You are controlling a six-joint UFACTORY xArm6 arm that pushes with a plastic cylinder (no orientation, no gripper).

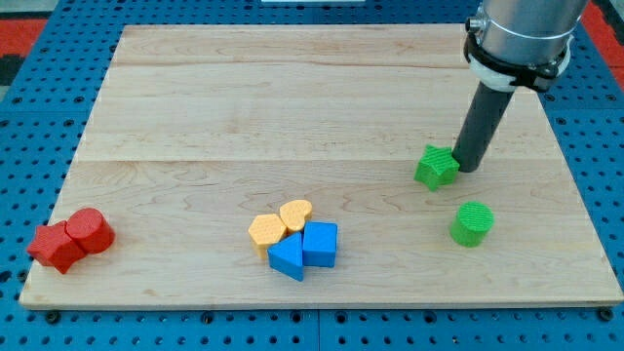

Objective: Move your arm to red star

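Note:
The red star point(53, 246) lies at the board's lower left corner, touching a red cylinder point(91, 230) on its right. My tip point(466, 169) rests on the board at the view's right, touching the right side of the green star point(436, 167). The tip is far to the right of the red star, almost the whole board's width away.
A green cylinder point(472, 223) stands below the tip. A cluster sits at the bottom centre: a yellow hexagon point(266, 231), a yellow heart point(295, 214), a blue triangle point(287, 257) and a blue cube point(320, 244). The wooden board point(292, 107) lies on a blue pegboard.

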